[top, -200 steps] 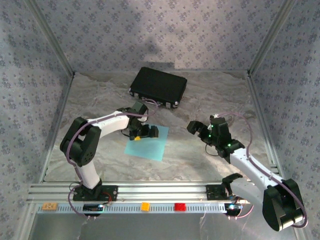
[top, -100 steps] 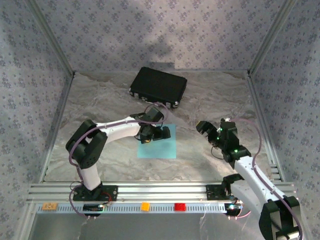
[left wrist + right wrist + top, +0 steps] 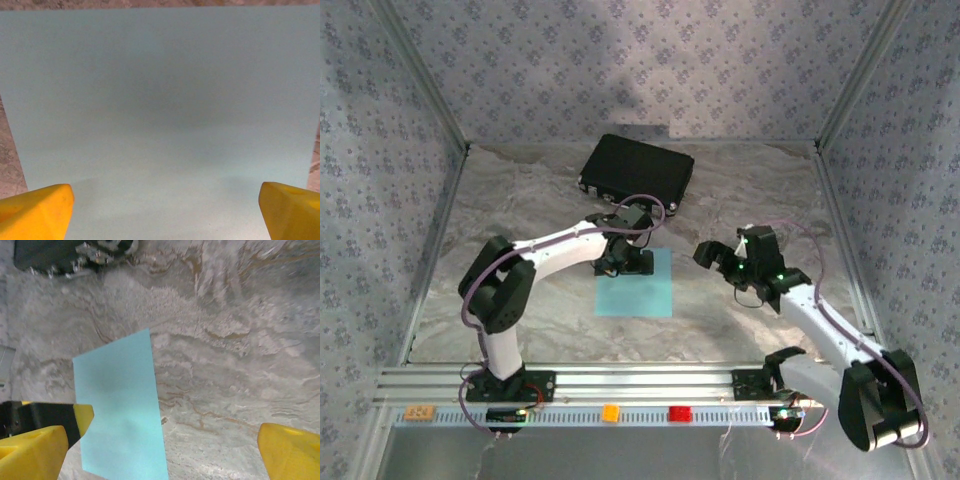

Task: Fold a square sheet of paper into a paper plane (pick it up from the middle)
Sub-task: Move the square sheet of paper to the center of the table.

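Note:
The square sheet of paper [image 3: 635, 288] is light blue and lies flat and uncreased on the marbled table, mid-way between the arms. My left gripper [image 3: 625, 262] hovers low over its far edge. In the left wrist view the sheet [image 3: 160, 110] spreads under the open gripper [image 3: 165, 215], whose yellow fingertips [image 3: 35, 212] stand wide apart, gripping nothing. My right gripper [image 3: 720, 258] is open to the right of the sheet, off the paper. From the right wrist the sheet [image 3: 122, 410] lies left of centre, and the open gripper [image 3: 162, 455] is above bare table.
A black rectangular case [image 3: 637, 173] lies at the back of the table, just beyond the left gripper; its edge shows as the case [image 3: 60, 255] in the right wrist view. Patterned walls enclose the table on three sides. An aluminium rail [image 3: 640, 380] runs along the near edge.
The left gripper has swung right and towards the back; the sheet has shifted right and turned from skewed to square. The right gripper drifted right, then came back left towards the sheet.

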Motion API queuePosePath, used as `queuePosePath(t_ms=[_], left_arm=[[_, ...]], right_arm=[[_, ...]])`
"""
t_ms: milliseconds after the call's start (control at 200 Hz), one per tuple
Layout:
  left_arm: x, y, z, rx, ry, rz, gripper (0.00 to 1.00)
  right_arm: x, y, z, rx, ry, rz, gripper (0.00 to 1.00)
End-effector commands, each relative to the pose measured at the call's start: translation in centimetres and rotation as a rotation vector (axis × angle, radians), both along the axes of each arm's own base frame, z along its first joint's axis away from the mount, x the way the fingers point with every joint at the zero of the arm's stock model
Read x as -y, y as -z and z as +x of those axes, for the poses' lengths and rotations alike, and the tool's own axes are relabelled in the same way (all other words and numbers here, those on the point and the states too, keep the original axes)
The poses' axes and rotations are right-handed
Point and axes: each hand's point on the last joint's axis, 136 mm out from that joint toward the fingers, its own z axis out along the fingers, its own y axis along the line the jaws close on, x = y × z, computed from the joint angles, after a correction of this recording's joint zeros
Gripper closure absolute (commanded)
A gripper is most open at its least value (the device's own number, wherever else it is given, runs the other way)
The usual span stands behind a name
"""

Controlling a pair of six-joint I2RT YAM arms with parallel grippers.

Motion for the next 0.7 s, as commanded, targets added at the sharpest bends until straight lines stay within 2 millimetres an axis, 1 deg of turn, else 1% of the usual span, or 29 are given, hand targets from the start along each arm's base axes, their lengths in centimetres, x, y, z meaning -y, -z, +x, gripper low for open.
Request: queuePosePath(t_ms=[0,25,125,205,375,545,700], left_arm=[[-0.1,0.4,-1.1,-0.093,0.003,0.044,0.06],[0.0,0.5,-1.1,-0.099,0.004,0.05,0.06],[0.2,0.7,-1.2,-0.113,0.016,0.077,0.05],[0.3,0.8,-1.3,-0.121,0.021,0.088,0.04],[0.5,1.1,-1.3,-0.134,0.018,0.105,0.03],[0.9,1.4,-1.2,-0.147,0.016,0.121,0.0],[1.2,1.7,-0.9,-0.152,0.016,0.129,0.0]], right_arm=[[-0.5,1.0,-0.5,-0.063,-0.043,-0.069,0.01],[-0.6,1.4,-0.5,-0.078,-0.039,-0.075,0.01],[-1.0,1.9,-0.4,-0.095,-0.04,-0.074,0.01],[-0.8,2.2,-0.3,-0.104,-0.03,-0.082,0.01],[-0.2,2.5,-0.4,-0.116,-0.012,-0.106,0.01],[-0.1,2.6,-0.6,-0.118,-0.014,-0.107,0.01],[-0.1,2.7,-0.8,-0.121,-0.012,-0.105,0.01]])
